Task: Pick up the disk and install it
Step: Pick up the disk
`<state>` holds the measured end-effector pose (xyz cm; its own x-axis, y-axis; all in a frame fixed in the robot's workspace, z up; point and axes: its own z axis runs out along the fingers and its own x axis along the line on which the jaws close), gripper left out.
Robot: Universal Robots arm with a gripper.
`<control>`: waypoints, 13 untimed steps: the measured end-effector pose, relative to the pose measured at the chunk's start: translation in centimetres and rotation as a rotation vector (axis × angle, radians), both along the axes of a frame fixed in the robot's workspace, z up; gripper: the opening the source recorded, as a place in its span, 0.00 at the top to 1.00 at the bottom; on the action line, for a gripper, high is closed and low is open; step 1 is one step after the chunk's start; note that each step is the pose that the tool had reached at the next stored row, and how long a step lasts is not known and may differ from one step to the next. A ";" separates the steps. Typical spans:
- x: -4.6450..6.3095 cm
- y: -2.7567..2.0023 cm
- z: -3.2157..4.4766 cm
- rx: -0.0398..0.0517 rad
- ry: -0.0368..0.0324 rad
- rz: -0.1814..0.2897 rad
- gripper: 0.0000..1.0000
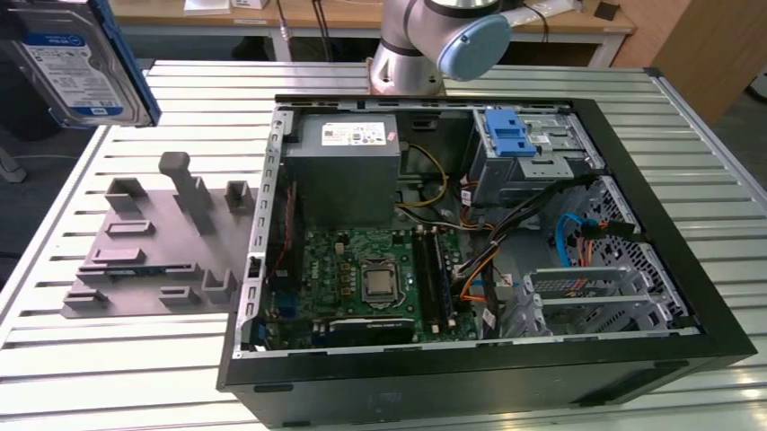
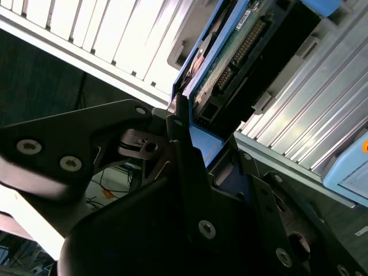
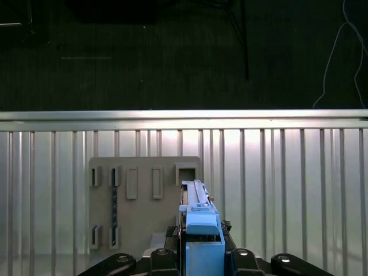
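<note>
Holding the flat silver hard drive with white-and-blue label and blue plastic carrier (image 1: 74, 67) in the air, well above the silver slatted counter (image 1: 120, 359), near its far corner on the exterior view's left. Pinching it with the gripper (image 2: 201, 138) closed tight on one long side of the carrier, probably to leave the rest of the body free for sliding into a bay. Holding it on edge, clear of the grey slotted holder board (image 3: 144, 195) and its posts below. Hanging well apart from the open black computer case (image 1: 671, 224) and its silver drive cage under a blue latch (image 1: 518, 144), near the counter's far edge.
</note>
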<state>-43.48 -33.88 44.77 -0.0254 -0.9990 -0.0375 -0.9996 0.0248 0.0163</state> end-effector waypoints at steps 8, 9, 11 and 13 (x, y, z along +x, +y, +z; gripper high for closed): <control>0.0 0.00 0.75 0.0001 0.0000 0.000 0.64; 0.0 0.00 0.86 0.0001 0.0000 0.000 0.64; 0.0 0.00 1.11 0.0001 0.0000 0.000 0.64; 0.0 0.00 1.35 0.0001 0.0000 0.000 0.64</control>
